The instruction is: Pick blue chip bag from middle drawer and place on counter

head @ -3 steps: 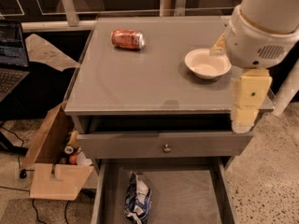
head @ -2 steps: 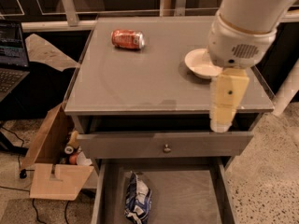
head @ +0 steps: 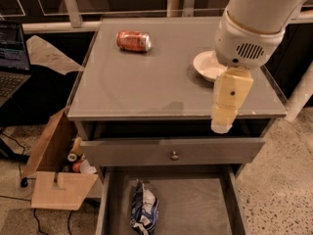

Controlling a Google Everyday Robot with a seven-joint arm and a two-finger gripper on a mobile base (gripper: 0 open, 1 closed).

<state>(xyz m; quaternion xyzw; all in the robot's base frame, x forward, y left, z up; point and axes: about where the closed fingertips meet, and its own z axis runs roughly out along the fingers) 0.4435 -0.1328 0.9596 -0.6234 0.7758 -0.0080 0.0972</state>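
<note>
I see the gripper (head: 222,125) hanging at the counter (head: 146,87) front edge; I cannot tell whether it is clenched or released. Below it and off to the left, the blue chip bag (head: 144,209) lies in the open middle drawer (head: 195,204).

One soda can (head: 133,40), one white bowl (head: 205,66) on the counter (head: 146,87), one blue chip bag (head: 144,212) below it, one gripper (head: 222,125) at its front edge.

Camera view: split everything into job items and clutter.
Job: blue chip bag, lying in the middle drawer; counter; gripper, hanging at the counter's front right edge.
Clutter: soda can and white bowl on the counter; cardboard box and laptop at left.
</note>
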